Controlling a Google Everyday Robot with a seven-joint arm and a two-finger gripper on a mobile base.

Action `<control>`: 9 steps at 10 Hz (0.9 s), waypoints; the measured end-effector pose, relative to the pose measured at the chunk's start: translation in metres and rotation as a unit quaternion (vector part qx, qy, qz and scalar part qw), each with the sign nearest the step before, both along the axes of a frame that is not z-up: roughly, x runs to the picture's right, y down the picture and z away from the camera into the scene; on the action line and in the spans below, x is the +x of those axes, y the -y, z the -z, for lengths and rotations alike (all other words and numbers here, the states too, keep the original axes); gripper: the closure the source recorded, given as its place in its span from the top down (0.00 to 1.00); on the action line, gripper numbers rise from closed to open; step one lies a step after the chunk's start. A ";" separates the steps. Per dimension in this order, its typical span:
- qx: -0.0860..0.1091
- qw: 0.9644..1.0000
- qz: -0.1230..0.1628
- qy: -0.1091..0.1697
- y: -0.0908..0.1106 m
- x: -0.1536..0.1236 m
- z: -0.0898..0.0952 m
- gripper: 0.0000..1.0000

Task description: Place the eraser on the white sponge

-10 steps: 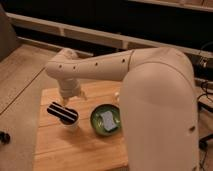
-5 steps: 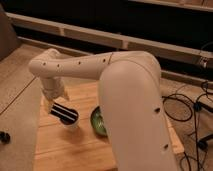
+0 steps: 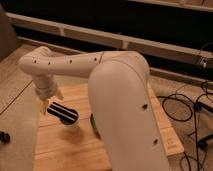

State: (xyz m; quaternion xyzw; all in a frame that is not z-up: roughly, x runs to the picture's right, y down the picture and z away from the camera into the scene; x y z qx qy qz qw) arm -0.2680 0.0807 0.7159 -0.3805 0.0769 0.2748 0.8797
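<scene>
- lying flat near the counter's (image 3: 55,150) left edge, the eraser (image 3: 62,113) rests on something pale, probably a white cup (image 3: 71,124).
- hand (image 3: 49,101) hovers at its left end; open or gripping, i cannot tell.
- looks light and stiff; i'd pinch across its narrow width.

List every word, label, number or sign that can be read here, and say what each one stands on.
There are none to read.
The eraser shows only pale stripes, no letters.
The robot arm shows small dark holes, no markings.
The tool, at one end of the eraser over the wooden table, bears no visible label.
</scene>
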 end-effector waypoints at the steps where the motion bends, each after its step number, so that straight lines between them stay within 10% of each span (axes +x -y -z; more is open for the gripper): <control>1: 0.000 1.000 0.001 0.000 -0.001 0.000 0.000 0.65; 9: 0.014 1.000 0.022 -0.011 -0.006 0.014 0.002 0.65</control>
